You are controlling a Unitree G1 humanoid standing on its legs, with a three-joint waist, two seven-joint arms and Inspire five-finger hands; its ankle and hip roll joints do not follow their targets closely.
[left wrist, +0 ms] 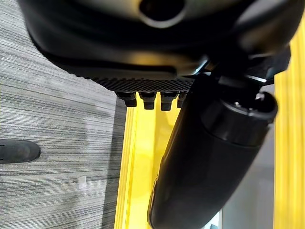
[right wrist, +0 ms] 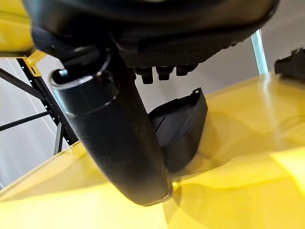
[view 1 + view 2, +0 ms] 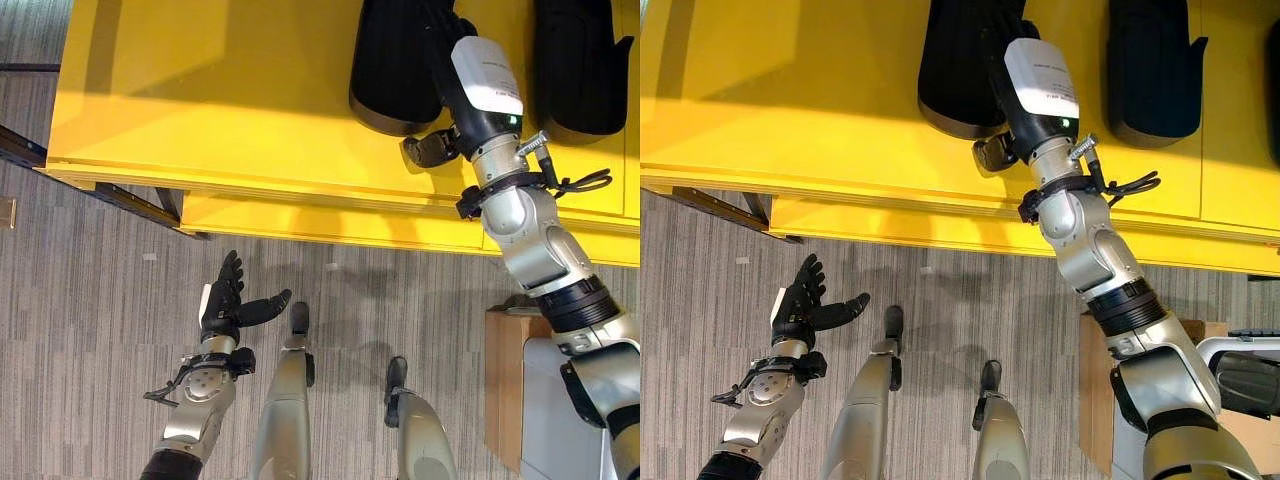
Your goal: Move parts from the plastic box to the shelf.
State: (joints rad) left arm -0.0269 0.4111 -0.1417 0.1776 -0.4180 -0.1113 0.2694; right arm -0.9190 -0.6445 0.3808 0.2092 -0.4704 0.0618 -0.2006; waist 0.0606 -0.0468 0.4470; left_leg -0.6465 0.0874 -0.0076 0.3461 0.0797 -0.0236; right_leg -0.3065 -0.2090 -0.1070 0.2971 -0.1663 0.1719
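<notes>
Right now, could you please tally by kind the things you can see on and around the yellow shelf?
Black parts on the shelf: 3 (one by the right robot hand, two further right)
Yellow shelf: 1
Wooden box on the floor: 1
Total: 5

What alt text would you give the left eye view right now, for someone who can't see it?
The robot's right hand reaches over the yellow shelf beside a black part lying on it; a second black part lies further right. The left hand hangs open and empty above the grey carpet, in front of the shelf.
</notes>
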